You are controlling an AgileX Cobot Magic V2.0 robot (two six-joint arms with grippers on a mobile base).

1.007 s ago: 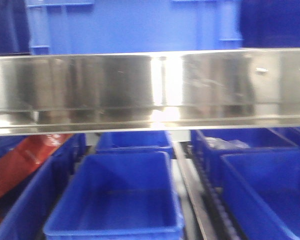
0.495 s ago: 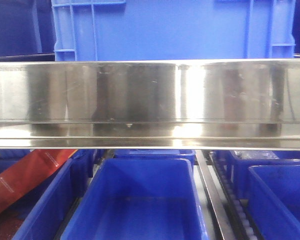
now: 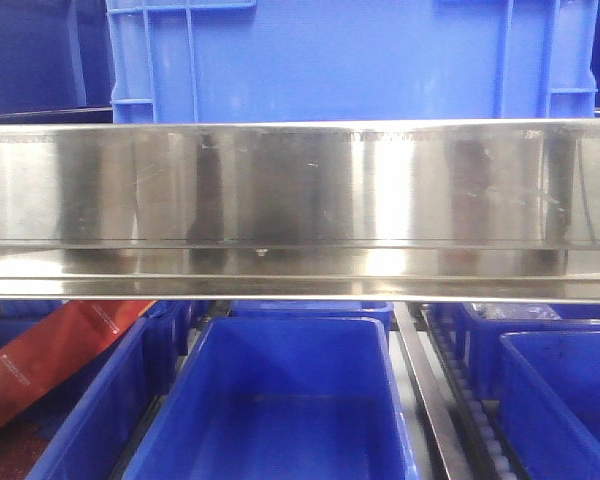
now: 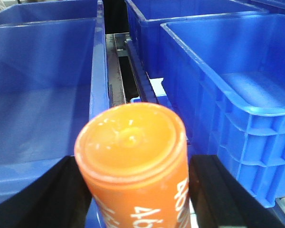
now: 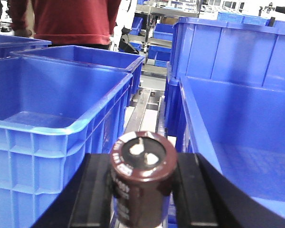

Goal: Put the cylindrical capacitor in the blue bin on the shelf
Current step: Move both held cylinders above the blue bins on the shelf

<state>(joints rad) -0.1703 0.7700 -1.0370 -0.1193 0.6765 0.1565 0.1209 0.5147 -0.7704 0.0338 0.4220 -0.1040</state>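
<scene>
As front view stops sliding, bin point(image 3: 280, 372) centred under shelf point(image 3: 300, 190): base settled. Right hand point(image 5: 141, 194) clamps capacitor point(image 5: 141, 159), left hand point(image 4: 138, 197) clamps orange tube point(image 4: 132, 140); placement next.

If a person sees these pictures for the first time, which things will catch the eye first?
In the left wrist view, a bright orange cylinder fills the foreground, clamped in the left gripper between blue bins. In the right wrist view, the dark brown capacitor sits clamped in the right gripper. In the front view, the shiny steel shelf rail runs across the whole picture.
</scene>
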